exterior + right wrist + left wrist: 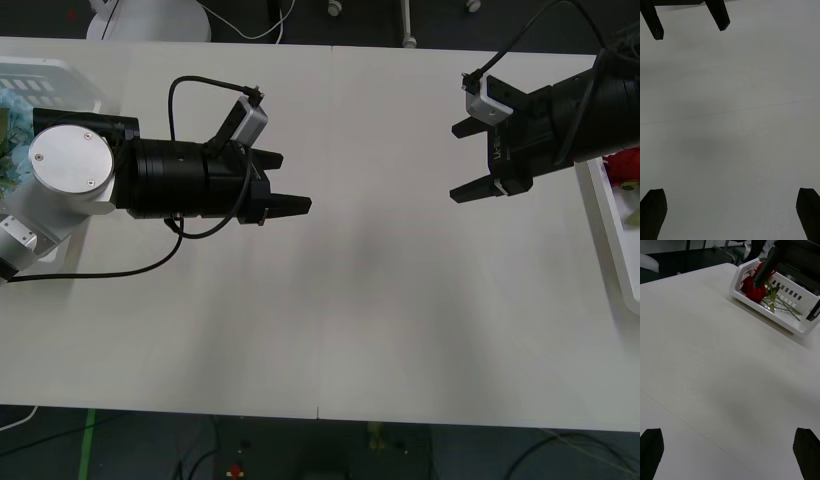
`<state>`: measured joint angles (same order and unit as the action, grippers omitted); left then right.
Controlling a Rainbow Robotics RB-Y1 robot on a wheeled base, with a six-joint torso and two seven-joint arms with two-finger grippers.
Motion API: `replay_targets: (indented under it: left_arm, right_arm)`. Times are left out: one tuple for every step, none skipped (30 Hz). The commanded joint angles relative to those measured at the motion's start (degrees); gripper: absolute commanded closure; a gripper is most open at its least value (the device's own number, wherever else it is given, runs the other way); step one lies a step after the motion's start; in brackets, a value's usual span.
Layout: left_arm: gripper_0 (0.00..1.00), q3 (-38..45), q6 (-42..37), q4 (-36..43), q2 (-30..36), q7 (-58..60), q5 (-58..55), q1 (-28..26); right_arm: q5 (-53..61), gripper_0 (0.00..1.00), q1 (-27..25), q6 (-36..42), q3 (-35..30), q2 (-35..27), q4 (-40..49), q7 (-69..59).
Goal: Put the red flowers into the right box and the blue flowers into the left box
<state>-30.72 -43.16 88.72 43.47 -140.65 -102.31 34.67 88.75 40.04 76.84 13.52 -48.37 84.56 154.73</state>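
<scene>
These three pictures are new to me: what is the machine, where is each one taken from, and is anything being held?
It is a two-armed robot at a white table. The front view looks down from above; the other two come from cameras on each wrist. The left hand and right hand hover over bare tabletop, facing each other, both open and holding nothing. At the table's right end, the right box holds the red flowers, with green stems. At its left end, the left box shows something pale blue, likely the blue flowers.

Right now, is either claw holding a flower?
No. Both the left gripper and right gripper hang open and empty above the bare white table.
</scene>
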Motion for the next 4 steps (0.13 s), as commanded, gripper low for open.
replay_targets:
  left_arm:
    - [0.0,1.19,0.71,2.07,-0.5,-1.56,0.27,2.5]
    - [0.0,1.19,0.71,2.07,-0.5,-1.56,0.27,2.5]
    - [0.0,1.19,0.71,2.07,-0.5,-1.56,0.27,2.5]
    - [0.0,1.19,0.71,2.07,-0.5,-1.56,0.27,2.5]
  right_arm:
    - [0.11,0.0,0.04,-0.38,0.19,-2.52,1.4,0.27]
    - [0.11,0.0,0.04,-0.38,0.19,-2.52,1.4,0.27]
    - [0.11,0.0,0.04,-0.38,0.19,-2.52,1.4,0.27]
    - [0.11,0.0,0.04,-0.38,0.19,-2.52,1.4,0.27]
